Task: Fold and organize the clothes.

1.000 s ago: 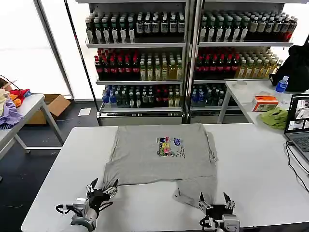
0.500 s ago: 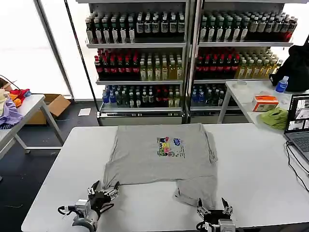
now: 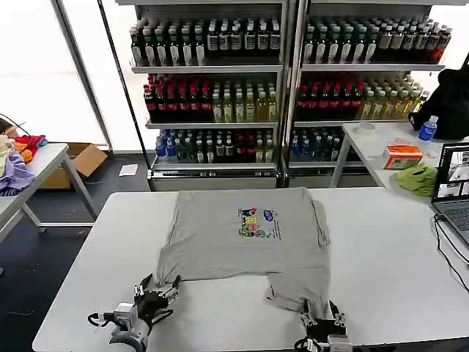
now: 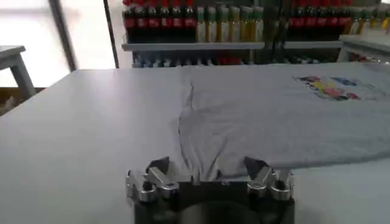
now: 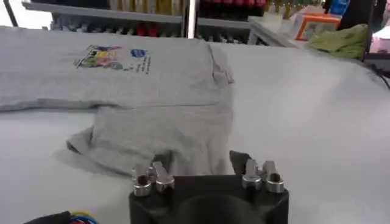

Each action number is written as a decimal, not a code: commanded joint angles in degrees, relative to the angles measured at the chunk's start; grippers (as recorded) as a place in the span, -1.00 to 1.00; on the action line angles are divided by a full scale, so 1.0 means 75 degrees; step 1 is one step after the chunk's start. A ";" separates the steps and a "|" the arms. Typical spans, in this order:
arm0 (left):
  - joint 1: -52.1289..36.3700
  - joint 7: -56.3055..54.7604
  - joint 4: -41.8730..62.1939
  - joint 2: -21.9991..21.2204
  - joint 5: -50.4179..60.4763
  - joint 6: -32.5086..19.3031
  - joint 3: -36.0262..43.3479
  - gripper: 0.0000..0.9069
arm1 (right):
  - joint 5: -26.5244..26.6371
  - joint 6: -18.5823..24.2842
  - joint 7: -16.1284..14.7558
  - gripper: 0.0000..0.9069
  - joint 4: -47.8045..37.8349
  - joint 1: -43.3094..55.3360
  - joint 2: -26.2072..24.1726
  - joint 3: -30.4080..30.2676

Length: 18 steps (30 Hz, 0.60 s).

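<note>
Grey cotton T-shirt (image 3: 245,235) lies flat mid-table, print (image 3: 256,222) facing up, w/ a flap of cloth folded over at its near right corner. Left gripper (image 3: 156,290) sits low at the shirt's near left corner, fingers spread wide, nothing held, tips just at the hem. Right gripper (image 3: 322,311) is at the flap's near edge, fingers apart, also holding nothing. White table (image 3: 396,264) underneath; drink shelves (image 3: 286,81) behind, lime-green cloth (image 3: 418,178) on the side table at right.
</note>
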 commanded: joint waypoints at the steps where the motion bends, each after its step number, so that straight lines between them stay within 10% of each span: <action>1: 0.0070 0.0005 -0.0033 -0.0002 0.0026 0.0034 0.0007 -0.98 | 0.0031 0.0037 0.0030 -1.00 -0.0256 -0.0008 0.0009 0.0010; 18: -0.0089 0.0079 -0.0068 -0.0160 -0.0029 -0.0225 0.0009 -1.00 | -0.0123 0.0291 -0.0238 -1.00 0.0182 0.0055 0.0034 0.0061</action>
